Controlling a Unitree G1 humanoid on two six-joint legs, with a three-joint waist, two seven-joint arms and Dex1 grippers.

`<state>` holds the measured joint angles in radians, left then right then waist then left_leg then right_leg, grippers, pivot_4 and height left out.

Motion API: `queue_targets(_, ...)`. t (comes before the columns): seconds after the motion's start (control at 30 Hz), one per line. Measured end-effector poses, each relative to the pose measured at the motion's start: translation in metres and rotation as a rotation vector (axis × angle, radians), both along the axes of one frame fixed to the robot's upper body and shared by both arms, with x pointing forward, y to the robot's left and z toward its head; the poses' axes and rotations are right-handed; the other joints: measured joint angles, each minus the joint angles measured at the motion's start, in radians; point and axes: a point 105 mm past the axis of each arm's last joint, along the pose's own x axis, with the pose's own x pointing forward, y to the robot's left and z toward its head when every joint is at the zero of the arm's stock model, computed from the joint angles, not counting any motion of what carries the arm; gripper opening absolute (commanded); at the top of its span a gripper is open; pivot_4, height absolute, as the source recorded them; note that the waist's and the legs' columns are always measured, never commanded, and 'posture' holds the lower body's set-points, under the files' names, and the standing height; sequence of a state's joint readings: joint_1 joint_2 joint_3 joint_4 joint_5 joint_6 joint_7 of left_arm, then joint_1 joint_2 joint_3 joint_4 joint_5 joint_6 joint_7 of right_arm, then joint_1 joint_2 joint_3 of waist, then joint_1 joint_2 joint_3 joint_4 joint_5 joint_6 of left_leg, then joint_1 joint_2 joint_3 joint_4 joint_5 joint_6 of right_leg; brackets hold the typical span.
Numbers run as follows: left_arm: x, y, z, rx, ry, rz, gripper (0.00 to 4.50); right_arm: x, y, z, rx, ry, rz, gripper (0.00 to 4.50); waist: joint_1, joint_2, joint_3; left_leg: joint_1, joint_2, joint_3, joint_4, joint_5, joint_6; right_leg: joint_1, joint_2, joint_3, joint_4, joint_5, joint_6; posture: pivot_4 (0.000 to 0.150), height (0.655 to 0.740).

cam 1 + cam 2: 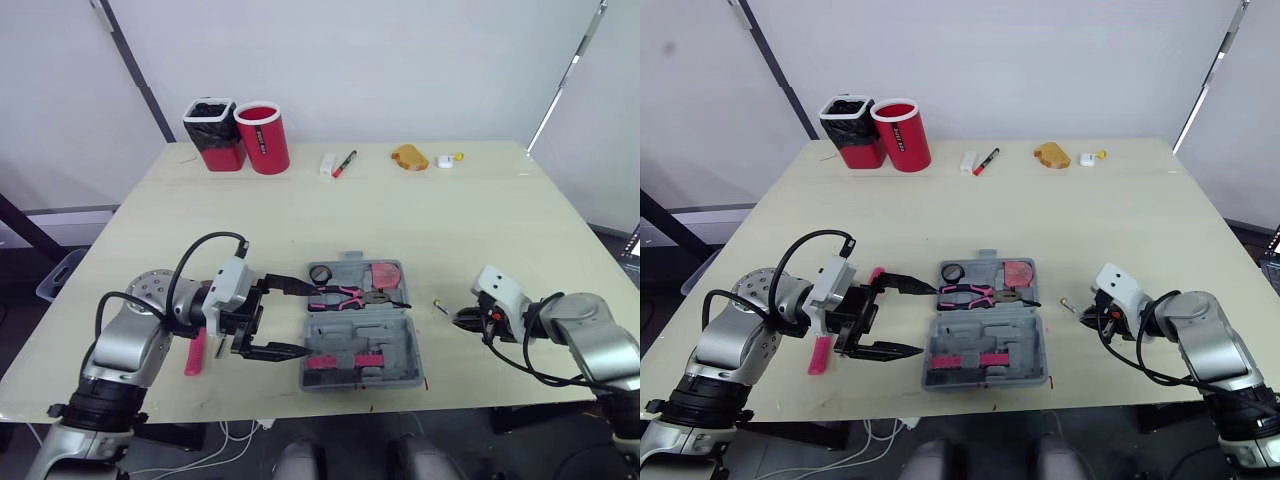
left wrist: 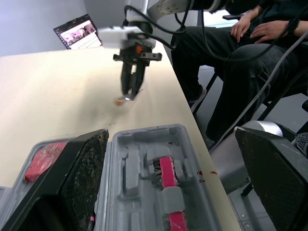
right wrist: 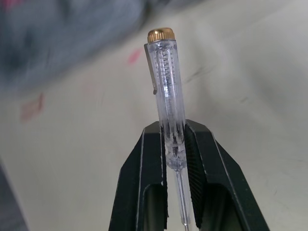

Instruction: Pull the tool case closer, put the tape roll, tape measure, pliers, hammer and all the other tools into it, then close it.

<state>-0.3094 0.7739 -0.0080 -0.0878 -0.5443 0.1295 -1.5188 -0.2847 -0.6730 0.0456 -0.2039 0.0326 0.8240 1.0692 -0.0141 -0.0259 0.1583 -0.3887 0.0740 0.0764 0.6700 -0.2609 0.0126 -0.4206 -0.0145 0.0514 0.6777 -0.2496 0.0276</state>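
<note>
While the open grey tool case [image 1: 395, 345] sits near the front edge of the table [image 1: 400, 210], between my two arms, I see the left gripper [image 1: 298, 318] just beside the case's left wall, jaws spread wide and gripping nothing. The right gripper [image 3: 172, 132] hovers low over the table to the right of the case, clenched on a clear-handled tester screwdriver [image 3: 167, 82] whose brass cap points away from the wrist. The far half of the case holds the pink-handled pliers [image 1: 352, 295], the tape roll [image 1: 319, 273] and the reddish tape measure [image 1: 385, 274]. A pink-handled tool [image 1: 194, 352] lies on the table under my left arm, outside the case.
</note>
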Motion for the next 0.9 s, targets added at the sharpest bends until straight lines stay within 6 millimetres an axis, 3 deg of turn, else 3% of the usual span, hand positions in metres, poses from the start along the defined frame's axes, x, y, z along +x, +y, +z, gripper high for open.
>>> queue_targets(0.07, 0.000, 0.000, 0.000, 0.001, 0.002, -0.002, 4.50, -0.007, -0.001, 0.003, 0.022, 0.012, -0.128, 0.03, 0.001, 0.000, 0.000, -0.008, -0.001, 0.000, 0.001, 0.000, 0.000, -0.006, -0.001, 0.000, -0.001, 0.000, 0.000, 0.150, 0.7400)
queue_targets(0.2, 0.005, -0.003, 0.004, -0.017, -0.006, -0.009, 4.50, -0.019, -0.010, -0.024, -0.083, 0.207, -0.410, 0.03, 0.001, -0.001, 0.000, -0.012, -0.001, -0.001, 0.001, 0.000, 0.000, -0.010, 0.000, -0.001, 0.000, 0.002, 0.002, 0.150, 0.7400)
queue_targets(0.47, 0.009, -0.004, 0.008, -0.016, -0.007, -0.024, 4.50, -0.011, 0.000, -0.032, 0.011, 0.266, -0.684, 0.03, -0.003, -0.001, -0.001, -0.012, -0.001, -0.003, -0.001, 0.000, 0.000, -0.011, 0.001, -0.001, 0.000, 0.002, 0.003, 0.150, 0.7400)
queue_targets(0.77, 0.010, -0.006, 0.005, -0.010, 0.007, -0.030, 4.50, -0.009, -0.001, -0.031, 0.030, 0.213, -0.698, 4.46, 0.001, -0.003, -0.002, -0.012, -0.001, -0.003, 0.001, 0.000, 0.000, -0.010, 0.000, 0.000, -0.001, 0.002, 0.003, 0.150, 0.7400)
queue_targets(0.9, 0.010, -0.006, 0.004, -0.011, 0.009, -0.030, 4.50, -0.017, -0.018, -0.030, -0.004, 0.124, -0.654, 4.46, -0.001, -0.003, -0.002, -0.013, -0.001, -0.003, 0.000, 0.000, 0.000, -0.010, 0.000, 0.000, -0.002, 0.002, 0.004, 0.150, 0.7400)
